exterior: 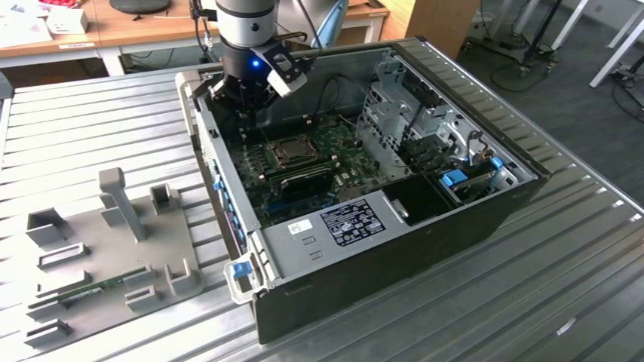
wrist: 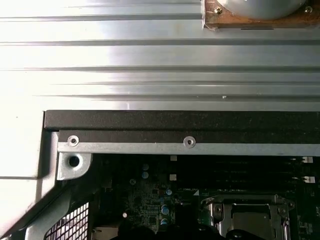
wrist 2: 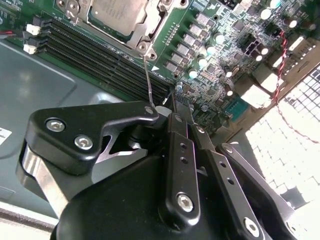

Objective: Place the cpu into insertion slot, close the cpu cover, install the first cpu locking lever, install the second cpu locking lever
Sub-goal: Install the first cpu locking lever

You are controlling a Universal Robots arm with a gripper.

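cpu seated, cover down — lever work under way

the cpu (wrist 2: 117, 12) lies in the insertion slot (exterior: 285, 151) with the cpu cover (wrist 2: 144, 39) closed over it. the gripper (wrist 2: 161, 111) has its fingers drawn together on the free end of one thin locking lever (wrist 2: 148, 80) — apparently pinching it, though the contact is partly hidden.

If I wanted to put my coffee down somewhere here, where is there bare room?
Bare ribbed table lies on the exterior view's right of the computer case, and between the grey fixture tray and the wooden desks. Inside the case it is crowded: circuit board, drive cages, gripper.
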